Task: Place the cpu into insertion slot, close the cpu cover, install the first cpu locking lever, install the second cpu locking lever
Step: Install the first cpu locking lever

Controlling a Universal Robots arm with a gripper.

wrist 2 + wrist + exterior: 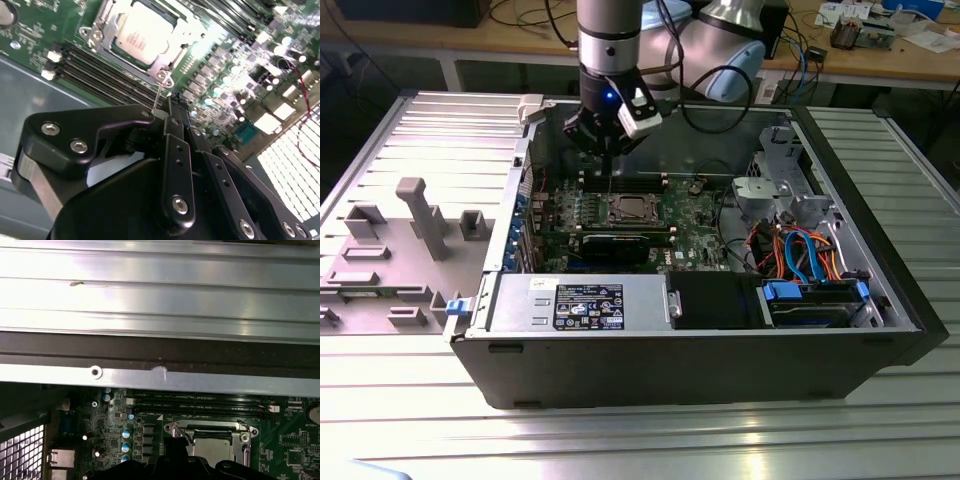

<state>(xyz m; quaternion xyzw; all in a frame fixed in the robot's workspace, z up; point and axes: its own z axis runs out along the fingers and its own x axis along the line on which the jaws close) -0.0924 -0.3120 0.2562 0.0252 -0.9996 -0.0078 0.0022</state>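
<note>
Gripper [169,107]: fingers drawn together with no gap you can see; they look pinched on the top of a thin wire, the locking lever [159,95]. It hangs just above one corner of the insertion slot [93,34].
Locking lever: stands up from that corner of the insertion slot, raised and not latched down.
Cpu cover [156,61]: lies flat on the insertion slot, its frame around the chip, so count it as closed.
Cpu [142,30]: seated inside the insertion slot, metal top showing through the cover's window.
Step in hand: by my read, a lever install. You can't tell from these views whether it's the first or the second.
Progress: roughly halfway. Chip placed, cover down, levers left.
What the step asks: my judgement, keep a steady pinch on a thin springy wire. It could slip out, so watch the fingertips.
Memory slots [100,67]: long and black, right beside the insertion slot on the gripper's side, which leaves little room there.
Motherboard [30,40]: green, all round the insertion slot.
Computer case [700,370]: open-topped, walls well out from the insertion slot.
</note>
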